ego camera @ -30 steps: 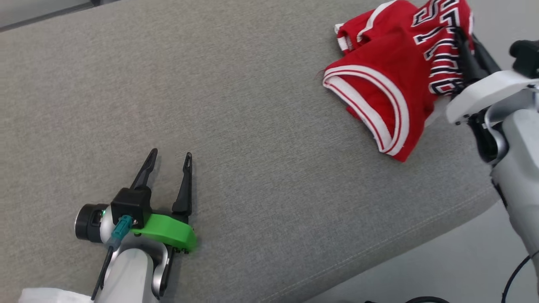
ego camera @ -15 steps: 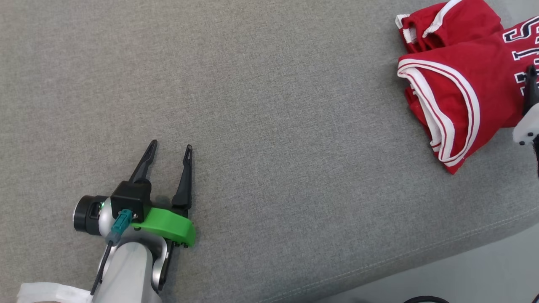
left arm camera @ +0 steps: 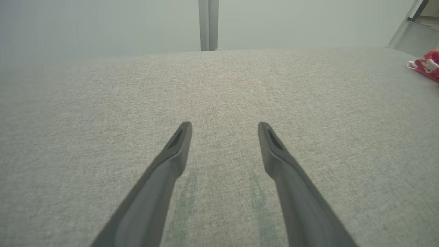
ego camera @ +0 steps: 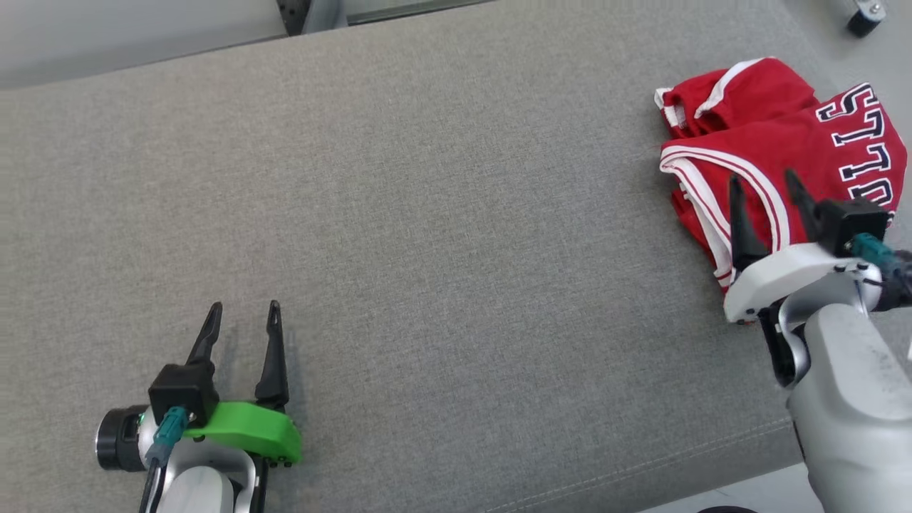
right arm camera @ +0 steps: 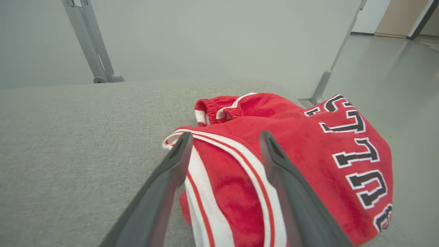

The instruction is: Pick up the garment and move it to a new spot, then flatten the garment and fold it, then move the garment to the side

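Red cloth with white and dark-red striped trim and black-and-white lettering, the garment [ego camera: 819, 135] lies in a loose, crumpled heap at the far right end of the grey fabric-covered bench [ego camera: 442, 214], close to its right edge. One striped hem curves across the near left side of the heap, and a gathered, elastic-looking edge bunches at its far left corner. The right gripper [ego camera: 762, 176] stands over the near part of the garment with its two dark fingers [right arm camera: 161, 192] spread wide and released. In the right wrist view they straddle the striped hem, holding nothing, and whether their tips touch the cloth cannot be told. The left gripper [ego camera: 245, 306] is at the near left of the bench, well apart from the garment, low over bare grey fabric. Its fingers [left arm camera: 295, 185] are likewise spread apart and empty. From the left wrist view a small piece of the red garment shows at the far right edge. Beyond the bench stand pale metal posts [right arm camera: 89, 41] against a plain grey wall.
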